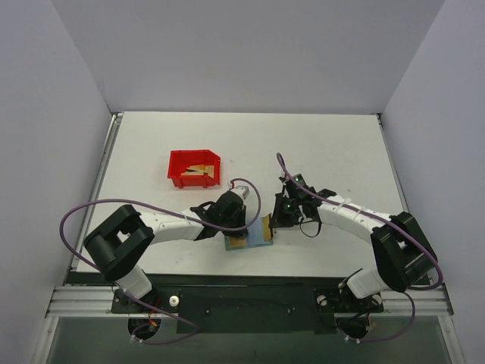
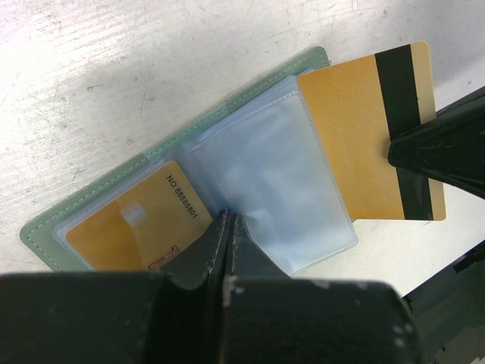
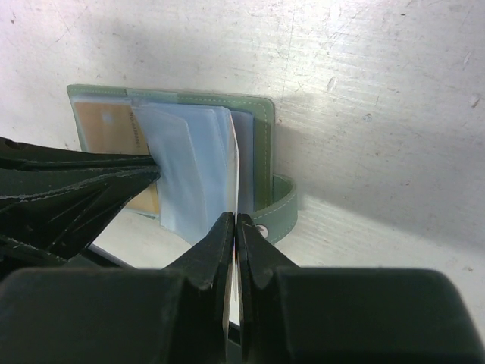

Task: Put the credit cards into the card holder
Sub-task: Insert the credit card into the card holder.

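Card holder [image 2: 106, 189] lies open, left gripper [image 2: 229, 231] pinching a clear sleeve [image 2: 273, 167] to steady it while right gripper [image 3: 236, 231], clamped on a striped card [image 2: 356, 136], aims for the pocket.

Fingers [image 3: 212, 250] pinching card [image 3: 236, 182], card holder [image 3: 261, 144] open

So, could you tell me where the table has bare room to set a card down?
The far strip of the table behind the red bin is bare, as is the far right corner. It is crowded near the middle, where the left gripper, right gripper and card holder meet.
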`<state>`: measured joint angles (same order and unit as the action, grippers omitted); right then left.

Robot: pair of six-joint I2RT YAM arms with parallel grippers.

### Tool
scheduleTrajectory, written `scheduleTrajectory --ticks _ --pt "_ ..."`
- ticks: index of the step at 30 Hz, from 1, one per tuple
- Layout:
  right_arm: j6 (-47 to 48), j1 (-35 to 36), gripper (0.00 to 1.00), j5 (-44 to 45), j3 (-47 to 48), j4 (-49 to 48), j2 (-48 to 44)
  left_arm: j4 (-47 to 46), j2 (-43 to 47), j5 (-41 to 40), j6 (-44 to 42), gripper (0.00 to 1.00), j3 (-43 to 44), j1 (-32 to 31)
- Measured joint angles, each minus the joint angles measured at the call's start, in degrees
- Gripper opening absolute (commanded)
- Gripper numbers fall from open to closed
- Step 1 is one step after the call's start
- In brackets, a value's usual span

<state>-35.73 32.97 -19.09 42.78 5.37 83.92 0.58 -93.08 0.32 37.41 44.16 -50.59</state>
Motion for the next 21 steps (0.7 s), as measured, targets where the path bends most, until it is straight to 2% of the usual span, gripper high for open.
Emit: scheduleTrajectory --ticks 21 --pt "-0.1 0.0 0.0 -1.3 -2.1 -1.9 -3.9 0.5 0.8 0.0 -0.1 0.0 -0.6 0.1"
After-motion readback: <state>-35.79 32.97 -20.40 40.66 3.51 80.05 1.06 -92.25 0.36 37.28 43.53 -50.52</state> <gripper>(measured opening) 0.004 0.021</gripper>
